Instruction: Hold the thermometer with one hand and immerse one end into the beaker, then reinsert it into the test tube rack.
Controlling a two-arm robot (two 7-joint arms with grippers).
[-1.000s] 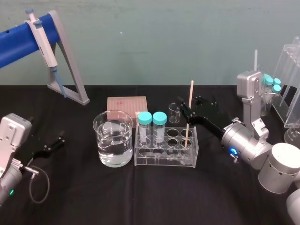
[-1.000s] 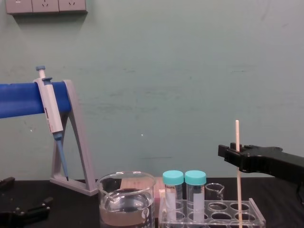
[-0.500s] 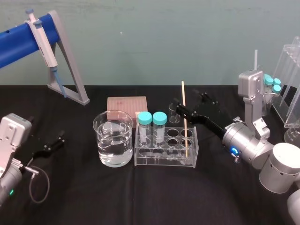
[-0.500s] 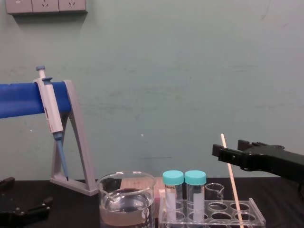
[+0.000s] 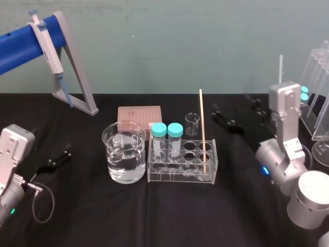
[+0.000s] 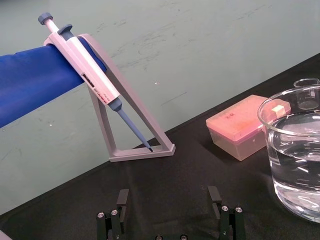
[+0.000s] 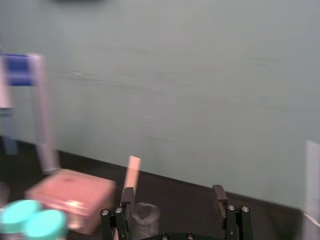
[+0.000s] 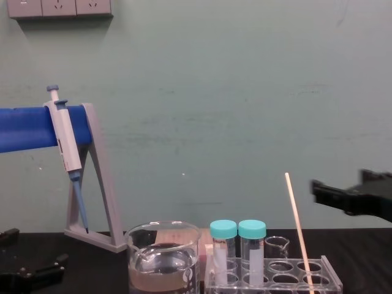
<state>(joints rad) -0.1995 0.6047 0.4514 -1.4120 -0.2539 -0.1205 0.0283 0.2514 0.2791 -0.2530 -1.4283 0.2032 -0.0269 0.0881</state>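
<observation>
Thermometer (image 5: 202,131): thin pale cream rod, foot in a right-end hole of the test tube rack (image 5: 181,177). Its long axis is near vertical, and the chest view shows the top tipped toward the beaker (image 5: 124,152). Your right gripper (image 5: 239,114) hangs off to its right, clear of the rod; the right wrist view shows its jaws spread. Left gripper (image 5: 54,159) is parked at table left, jaws apart.

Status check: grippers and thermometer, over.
Right gripper open, right of rack, off thermometer. Left gripper open, parked far left. Thermometer leaning in rack's right end, unheld. Beaker beside rack's left end.
</observation>
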